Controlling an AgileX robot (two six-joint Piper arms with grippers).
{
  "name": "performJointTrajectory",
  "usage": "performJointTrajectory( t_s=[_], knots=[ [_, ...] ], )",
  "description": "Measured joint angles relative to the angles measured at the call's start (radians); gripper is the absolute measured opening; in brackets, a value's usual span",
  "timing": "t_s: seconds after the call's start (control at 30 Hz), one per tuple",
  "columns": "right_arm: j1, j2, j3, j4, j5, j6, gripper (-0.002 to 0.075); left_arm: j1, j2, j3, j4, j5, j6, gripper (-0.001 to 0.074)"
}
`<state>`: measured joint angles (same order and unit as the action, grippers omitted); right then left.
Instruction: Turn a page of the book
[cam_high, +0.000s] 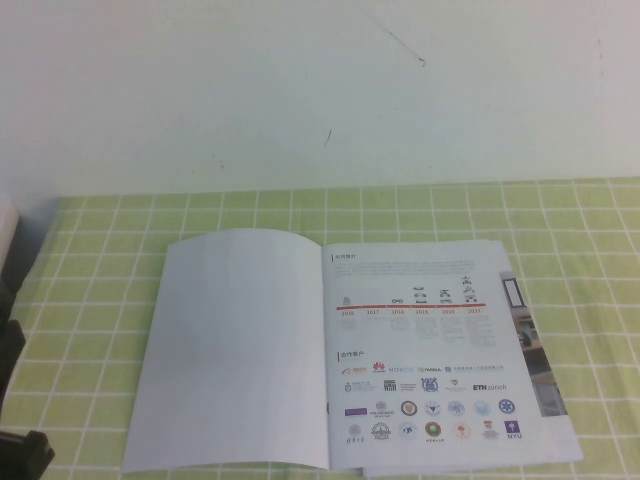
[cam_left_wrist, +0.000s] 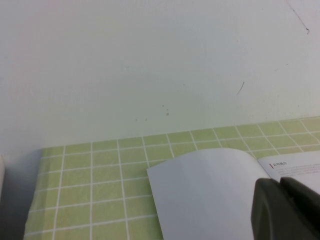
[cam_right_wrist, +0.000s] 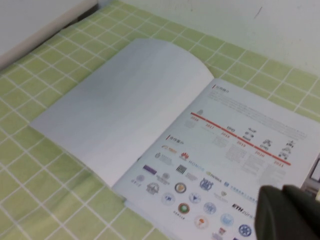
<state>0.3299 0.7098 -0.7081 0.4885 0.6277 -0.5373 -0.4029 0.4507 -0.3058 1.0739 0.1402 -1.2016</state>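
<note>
The book (cam_high: 420, 350) lies open on the green checked cloth. The page (cam_high: 235, 350) lies flat on the left side with its plain white back up. The right-hand inner page shows a red timeline and rows of small logos. In the left wrist view my left gripper (cam_left_wrist: 280, 181) is shut and empty, hovering well to the left of the book. In the right wrist view my right gripper (cam_right_wrist: 282, 190) is shut and empty off to the near right side of the book; the page (cam_right_wrist: 125, 105) lies beyond it. My right gripper does not show in the high view.
A similar booklet with a grey photo (cam_high: 535, 340) sticks out from under the book's right edge. The green checked cloth (cam_high: 100, 230) ends at a white wall (cam_high: 300, 90) behind. A dark arm part (cam_high: 25, 455) sits at the lower left edge.
</note>
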Motion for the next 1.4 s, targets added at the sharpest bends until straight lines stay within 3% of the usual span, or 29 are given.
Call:
performJointTrajectory(
  t_s=[0.33, 0.47, 0.73, 0.9, 1.1, 1.4],
  knots=[
    [0.000, -0.002, 0.000, 0.004, 0.085, 0.000, -0.0003, 0.000, 0.000, 0.001, 0.006, 0.000, 0.000, -0.0004],
    [0.000, -0.006, 0.022, -0.076, 0.077, 0.020, -0.0003, 0.000, 0.000, 0.001, 0.008, 0.000, 0.000, -0.0004],
    [0.000, -0.142, 0.103, -0.144, -0.074, 0.039, -0.0003, 0.000, 0.000, 0.001, 0.008, 0.000, 0.000, -0.0004],
    [-0.013, -0.184, 0.260, -0.170, -0.355, 0.046, -0.0003, 0.000, 0.000, 0.001, 0.011, 0.000, 0.000, -0.0004],
    [-0.136, -0.366, 0.460, -0.191, -0.491, 0.056, -0.0003, 0.000, 0.000, 0.001, 0.014, 0.000, 0.000, -0.0004],
    [-0.443, -0.660, 0.700, -0.272, -0.492, 0.105, -0.0003, 0.000, 0.000, 0.001, 0.014, 0.000, 0.000, -0.0004]
  ],
)
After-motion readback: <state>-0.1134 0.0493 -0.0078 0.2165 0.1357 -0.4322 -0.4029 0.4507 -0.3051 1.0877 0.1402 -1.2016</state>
